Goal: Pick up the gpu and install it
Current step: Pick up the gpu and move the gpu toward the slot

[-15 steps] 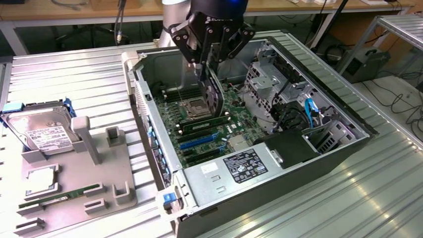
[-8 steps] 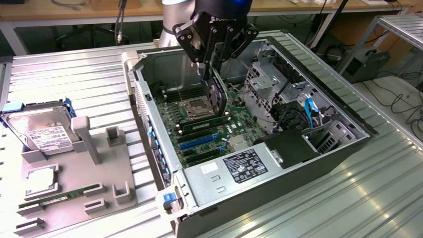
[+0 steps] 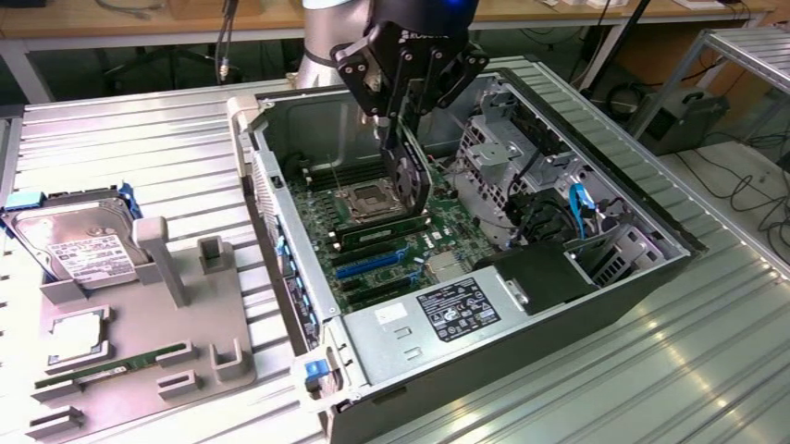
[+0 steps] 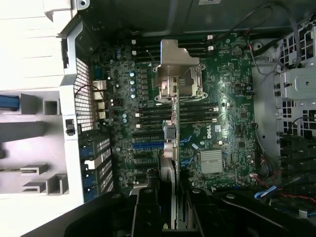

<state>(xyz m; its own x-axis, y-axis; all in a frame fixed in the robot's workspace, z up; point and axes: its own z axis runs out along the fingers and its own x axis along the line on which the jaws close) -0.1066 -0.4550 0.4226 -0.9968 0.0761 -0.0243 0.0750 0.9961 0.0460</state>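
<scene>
Ribbed metal bench (image 3: 148, 139) carrying an open computer case (image 3: 556, 370), with a card held inside it.
Nearest, on the exterior view's left, a grey fixture (image 3: 136, 305) holds a RAM stick (image 3: 111, 365) and a hard drive (image 3: 80, 250). Farther in, the gpu (image 3: 413, 185) hangs on edge over the motherboard (image 3: 370, 268), clamped between the fingers of the gripper (image 3: 401, 139). Wooden desks (image 3: 99, 18) stand behind.
</scene>
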